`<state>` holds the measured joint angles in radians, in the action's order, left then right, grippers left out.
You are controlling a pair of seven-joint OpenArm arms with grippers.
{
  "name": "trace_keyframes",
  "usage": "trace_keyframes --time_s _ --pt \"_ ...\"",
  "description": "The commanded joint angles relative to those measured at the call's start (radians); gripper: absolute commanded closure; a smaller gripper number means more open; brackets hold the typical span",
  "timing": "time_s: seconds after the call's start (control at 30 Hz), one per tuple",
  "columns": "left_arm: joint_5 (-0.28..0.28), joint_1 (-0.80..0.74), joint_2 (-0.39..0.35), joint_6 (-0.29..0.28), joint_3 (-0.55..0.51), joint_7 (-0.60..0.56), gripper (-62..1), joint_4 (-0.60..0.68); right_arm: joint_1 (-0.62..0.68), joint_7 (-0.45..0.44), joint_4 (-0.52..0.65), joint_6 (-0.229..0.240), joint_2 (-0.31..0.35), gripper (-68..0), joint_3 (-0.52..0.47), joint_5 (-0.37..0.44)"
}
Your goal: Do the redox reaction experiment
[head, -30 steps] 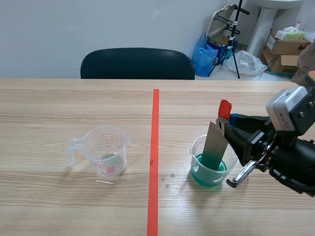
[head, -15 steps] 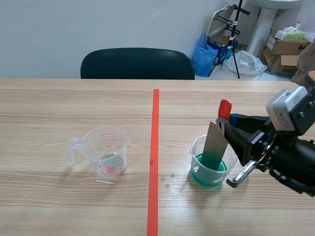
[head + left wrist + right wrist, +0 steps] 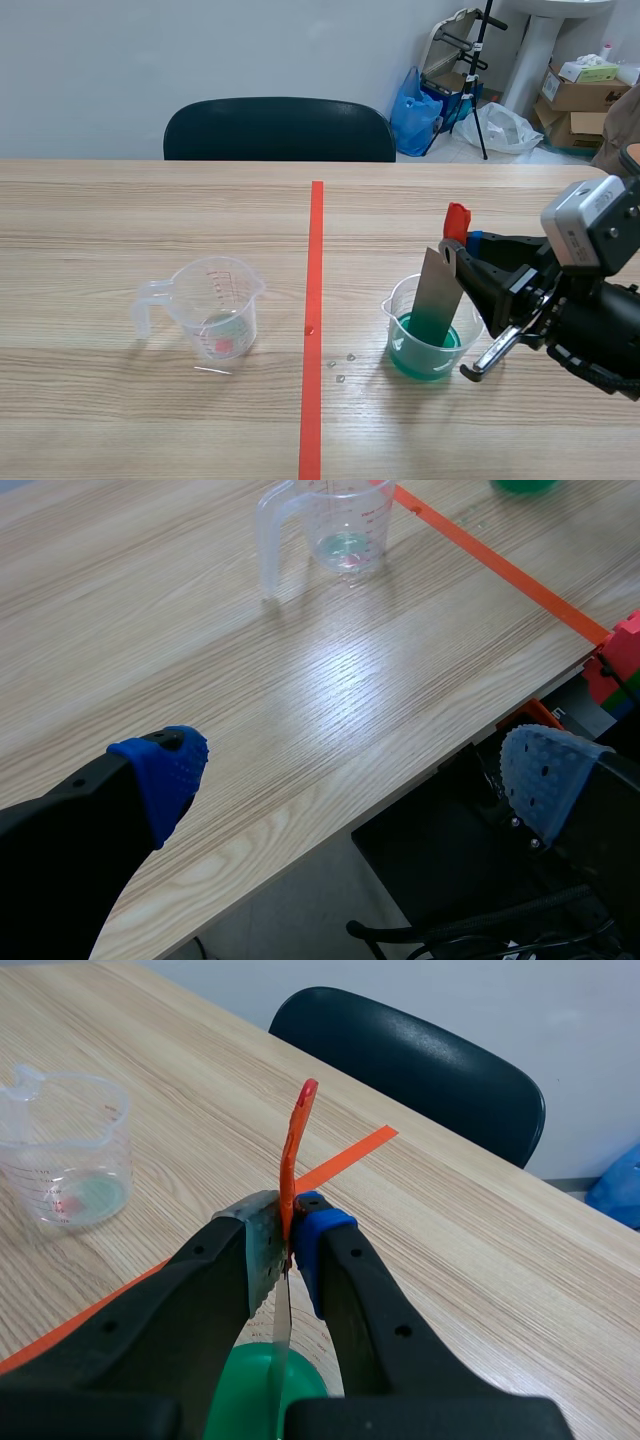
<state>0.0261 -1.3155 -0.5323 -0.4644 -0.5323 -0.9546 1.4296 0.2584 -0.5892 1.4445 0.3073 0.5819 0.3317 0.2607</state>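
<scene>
Right hand (image 3: 287,1235): clamped on a grey metal strip (image 3: 437,290), whose lower end stands in the beaker of green liquid (image 3: 425,350).
Measuring jug (image 3: 215,305): on the worktop (image 3: 150,220), well apart from the beaker, beyond the tape line.
Left hand (image 3: 355,772): fingers wide apart, holding nothing.

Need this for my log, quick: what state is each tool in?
Left tool: open, holding nothing.
Right tool: shut on the metal strip.
</scene>
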Motion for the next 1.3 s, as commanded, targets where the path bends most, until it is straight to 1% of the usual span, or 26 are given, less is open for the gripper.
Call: trace_keyframes --time_s 0.0,0.63,0.77,0.9,1.0,1.27 --pt "0.007 -0.001 0.003 -0.002 -0.001 -0.014 -62.3 0.011 -0.009 -0.002 0.005 -0.003 0.008 -2.0 -0.001 0.008" --pt "0.006 -0.001 0.003 -0.002 -0.001 -0.014 -62.3 0.011 -0.009 -0.008 0.007 -0.003 0.008 -2.0 -0.006 0.008" --pt "0.006 -0.001 0.003 -0.002 -0.001 -0.014 -62.3 0.011 -0.006 -0.021 0.010 -0.003 0.020 -2.0 -0.020 0.009" --pt "0.006 -0.001 0.003 -0.002 -0.001 -0.014 -62.3 0.011 0.000 -0.024 0.035 -0.003 0.048 -2.0 -0.032 0.018" --pt "0.006 -0.001 0.003 -0.002 -0.001 -0.014 -62.3 0.011 0.014 -0.023 0.070 -0.003 0.068 -2.0 -0.051 0.047" --pt "0.006 -0.001 0.003 -0.002 -0.001 -0.014 -62.3 0.011 0.093 -0.024 0.183 0.001 0.101 -2.0 -0.117 0.046"
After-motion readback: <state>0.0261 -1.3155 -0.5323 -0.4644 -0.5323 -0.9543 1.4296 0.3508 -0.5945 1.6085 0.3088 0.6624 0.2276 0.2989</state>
